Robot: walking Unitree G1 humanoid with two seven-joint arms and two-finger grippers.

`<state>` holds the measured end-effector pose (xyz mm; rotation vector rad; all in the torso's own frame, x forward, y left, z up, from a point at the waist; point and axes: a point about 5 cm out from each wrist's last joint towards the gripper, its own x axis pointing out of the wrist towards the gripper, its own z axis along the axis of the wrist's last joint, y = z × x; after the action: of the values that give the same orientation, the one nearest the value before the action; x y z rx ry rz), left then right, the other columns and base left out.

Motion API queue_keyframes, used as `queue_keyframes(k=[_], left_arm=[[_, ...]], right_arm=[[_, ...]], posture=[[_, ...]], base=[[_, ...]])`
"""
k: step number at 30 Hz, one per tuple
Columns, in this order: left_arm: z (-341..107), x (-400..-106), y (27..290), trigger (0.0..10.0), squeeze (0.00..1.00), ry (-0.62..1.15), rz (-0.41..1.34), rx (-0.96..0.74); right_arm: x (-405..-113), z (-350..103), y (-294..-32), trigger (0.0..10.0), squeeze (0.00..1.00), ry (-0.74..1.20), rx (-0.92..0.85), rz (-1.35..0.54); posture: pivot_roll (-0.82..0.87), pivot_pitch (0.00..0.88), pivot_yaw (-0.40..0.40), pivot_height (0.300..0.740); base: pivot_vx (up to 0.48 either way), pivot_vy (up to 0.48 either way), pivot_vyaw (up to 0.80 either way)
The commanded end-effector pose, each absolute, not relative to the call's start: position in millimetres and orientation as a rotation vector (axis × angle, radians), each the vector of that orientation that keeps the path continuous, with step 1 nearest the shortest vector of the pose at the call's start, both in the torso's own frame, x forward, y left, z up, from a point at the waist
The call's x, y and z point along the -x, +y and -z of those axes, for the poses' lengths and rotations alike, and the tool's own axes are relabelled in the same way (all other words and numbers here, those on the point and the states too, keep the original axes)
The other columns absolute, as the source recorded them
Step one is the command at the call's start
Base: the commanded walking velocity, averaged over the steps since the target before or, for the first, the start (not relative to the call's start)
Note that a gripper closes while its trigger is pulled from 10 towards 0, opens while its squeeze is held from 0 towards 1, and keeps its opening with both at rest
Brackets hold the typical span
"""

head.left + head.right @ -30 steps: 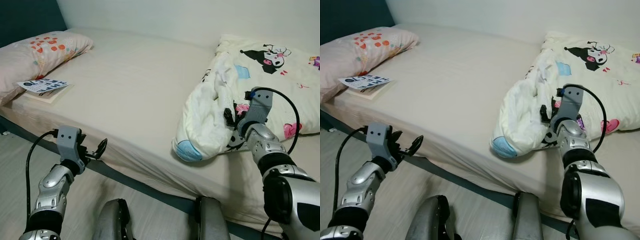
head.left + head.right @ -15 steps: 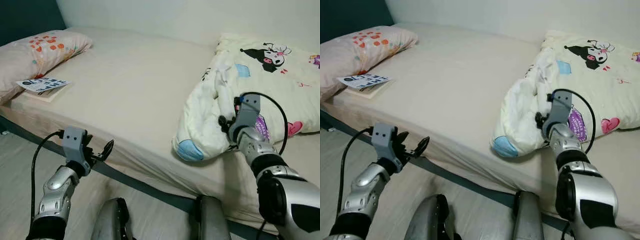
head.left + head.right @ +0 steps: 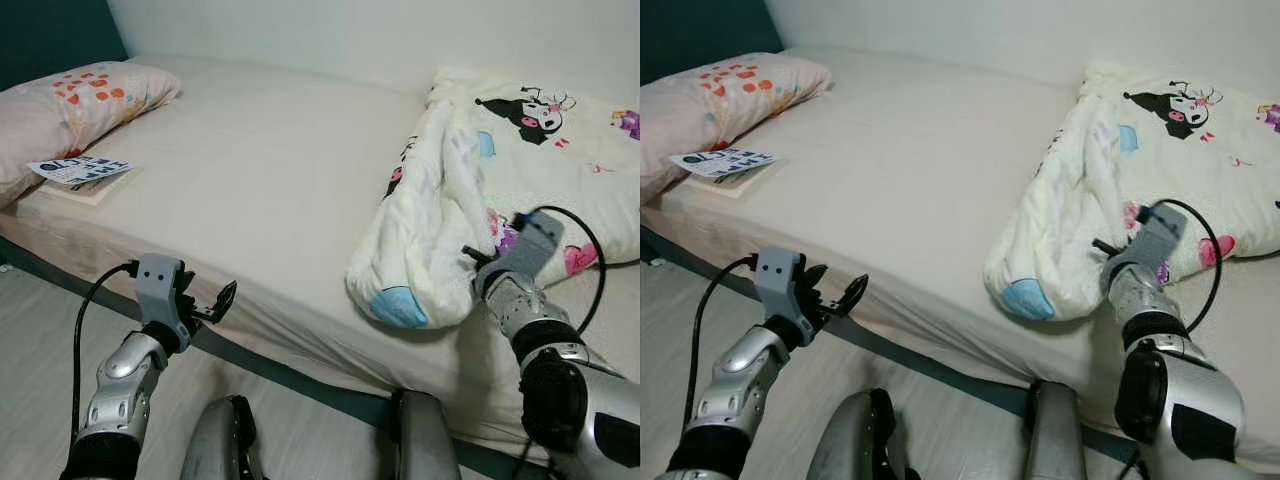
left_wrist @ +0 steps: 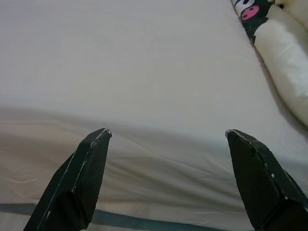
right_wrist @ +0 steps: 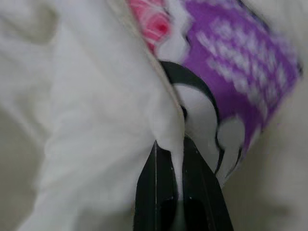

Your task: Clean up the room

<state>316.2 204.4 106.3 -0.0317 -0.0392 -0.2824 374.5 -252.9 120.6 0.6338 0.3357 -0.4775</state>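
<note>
So the right claw (image 5: 177, 159) is pinched tight on a fold of the cartoon-print blanket (image 3: 450, 200) on the bed (image 3: 260, 170), while the left claw (image 4: 168, 139) hangs wide apart beside the mattress edge.

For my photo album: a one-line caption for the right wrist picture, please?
Right gripper pinching a fold of the cartoon-print duvet.

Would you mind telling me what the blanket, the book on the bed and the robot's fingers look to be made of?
Blanket: soft padded fabric, matt cream with cartoon prints; it puffs and creases where the right gripper pinches a fold.
Book: paper, probably a thin softcover; it lies flat with a printed cover.
Fingers of the left gripper: smooth black, likely hard plastic, with a dull sheen.
</note>
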Motion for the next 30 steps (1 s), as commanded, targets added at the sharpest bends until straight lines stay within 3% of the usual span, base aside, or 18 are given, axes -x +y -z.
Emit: queue_keyframes(k=[1,2,4,9,14,16,18,23,25,26,27,28,29,30], left_arm=[[-99,-316,199,10.0,0.00,-0.020,0.286,0.038],[-99,-316,199,10.0,0.00,-0.020,0.286,0.038],[-99,-317,194,10.0,0.00,-0.023,0.293,0.039],[-99,-318,190,10.0,0.00,-0.028,0.302,0.039],[-98,-321,188,10.0,0.00,-0.029,0.300,0.047],[-96,-323,186,10.0,0.00,-0.025,0.299,0.056],[-94,-324,182,10.0,0.00,-0.023,0.304,0.063],[-93,-325,176,10.0,0.00,-0.024,0.319,0.070],[-92,-326,173,10.0,0.00,-0.022,0.325,0.072],[-92,-326,173,10.0,0.00,-0.022,0.325,0.072],[-92,-326,171,10.0,0.00,-0.023,0.329,0.073],[-92,-326,171,10.0,0.00,-0.023,0.329,0.073],[-92,-327,169,10.0,0.00,-0.024,0.334,0.074],[-92,-327,169,10.0,0.00,-0.024,0.334,0.074]], right_arm=[[-363,-90,-235,0.0,0.00,0.452,-0.779,0.537],[-363,-90,-235,0.0,0.00,0.452,-0.779,0.537],[-351,-62,-209,0.0,0.00,0.547,-0.877,0.617],[-328,-33,-193,0.0,0.00,0.637,-0.861,0.767],[-309,-30,-213,0.0,0.00,0.603,-0.728,0.929],[-301,-58,-252,0.0,0.00,0.484,-0.438,0.991],[-290,-85,-282,0.0,0.00,0.392,-0.255,1.057],[-271,-98,-298,0.0,0.00,0.368,-0.218,1.128],[-258,-96,-294,2.2,0.00,0.401,-0.237,1.149],[-258,-96,-294,2.2,0.00,0.401,-0.237,1.149],[-249,-87,-286,8.9,0.46,0.477,-0.290,1.160],[-249,-87,-286,8.9,0.46,0.477,-0.290,1.160],[-243,-75,-272,10.0,0.90,0.573,-0.353,1.139],[-243,-75,-272,10.0,0.90,0.573,-0.353,1.139]], posture=[[0.01,0.156,0.002,0.501],[0.01,0.156,0.002,0.501],[0.00,0.145,-0.008,0.501],[-0.01,0.132,-0.019,0.501],[-0.03,0.115,-0.026,0.501],[-0.05,0.103,-0.029,0.501],[-0.06,0.096,-0.031,0.501],[-0.08,0.091,-0.031,0.501],[-0.08,0.091,-0.031,0.501],[-0.08,0.091,-0.031,0.501],[-0.09,0.090,-0.033,0.501],[-0.09,0.090,-0.033,0.501],[-0.10,0.088,-0.033,0.501],[-0.10,0.088,-0.033,0.501]], base=[[0.000,0.000,0.00],[0.000,0.000,0.00],[0.000,0.000,0.00],[0.000,0.000,0.00],[0.000,0.000,0.00],[0.000,0.000,0.00],[0.000,0.000,0.00],[0.000,0.000,0.00],[0.000,0.000,0.00],[0.000,0.000,0.00],[0.000,0.000,0.00],[0.000,0.000,0.00],[0.000,0.000,0.00],[0.000,0.000,0.00]])
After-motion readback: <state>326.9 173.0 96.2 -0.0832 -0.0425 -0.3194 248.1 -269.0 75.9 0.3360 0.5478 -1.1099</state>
